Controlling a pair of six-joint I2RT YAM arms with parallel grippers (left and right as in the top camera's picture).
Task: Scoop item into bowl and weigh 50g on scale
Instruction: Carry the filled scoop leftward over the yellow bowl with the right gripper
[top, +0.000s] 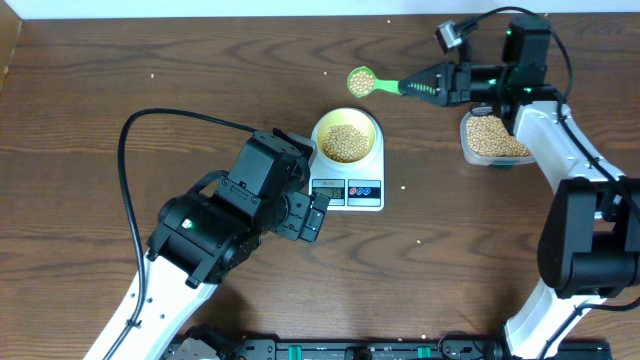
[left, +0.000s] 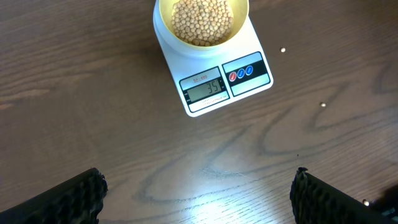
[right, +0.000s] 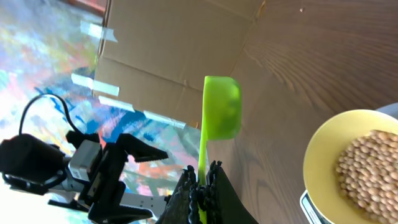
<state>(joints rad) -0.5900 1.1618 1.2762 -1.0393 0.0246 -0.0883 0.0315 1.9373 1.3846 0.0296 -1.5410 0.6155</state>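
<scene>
- Brown wood table (top: 100, 80).
- Right gripper (top: 432, 88) clenched on green scoop (top: 361, 80) handle, scoop just behind bowl (top: 322, 135).
- Left gripper (left: 199, 199) released, empty, hovering before scale (left: 227, 81).
- Beans (top: 346, 142) in bowl on scale, display reads 35; more beans in tub (top: 466, 135).

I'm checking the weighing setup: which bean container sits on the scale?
The round pale yellow bowl, atop the white scale; the clear rectangular tub of beans stands directly on the table, off to the right.
</scene>
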